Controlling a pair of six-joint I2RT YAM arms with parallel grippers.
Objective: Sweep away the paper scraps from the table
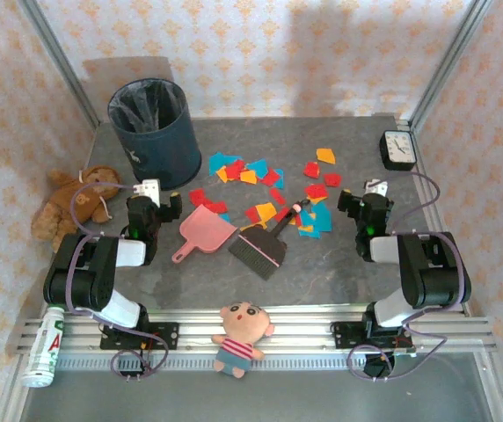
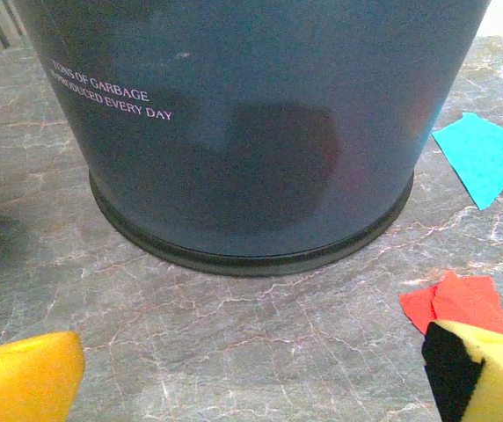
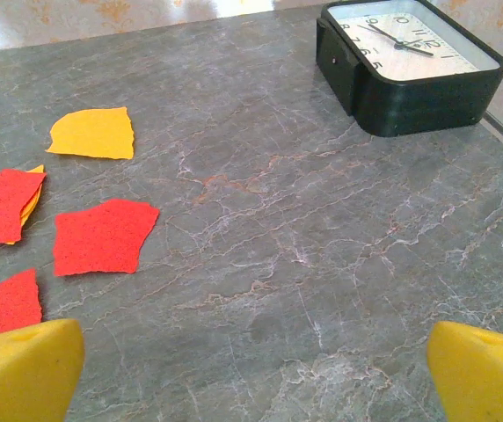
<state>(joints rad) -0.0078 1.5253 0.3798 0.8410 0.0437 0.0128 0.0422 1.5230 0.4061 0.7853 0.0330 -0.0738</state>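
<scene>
One table, grey stone-look, is bearing everything. One dark bin is standing back left. Left gripper and right gripper are hovering, fingers spread apart, gripping nothing. One teddy bear is lying far left. One brush and one pink dustpan are lying mid-table. One clock is sitting back right. Paper scraps, some two dozen, are lying scattered between bin and clock.

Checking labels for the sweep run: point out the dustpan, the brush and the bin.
dustpan (image 1: 207, 230), top view, middle of the pink pan.
brush (image 1: 257, 253), top view, dark bristle head.
bin (image 1: 159, 151), top view, blue outer wall.
</scene>
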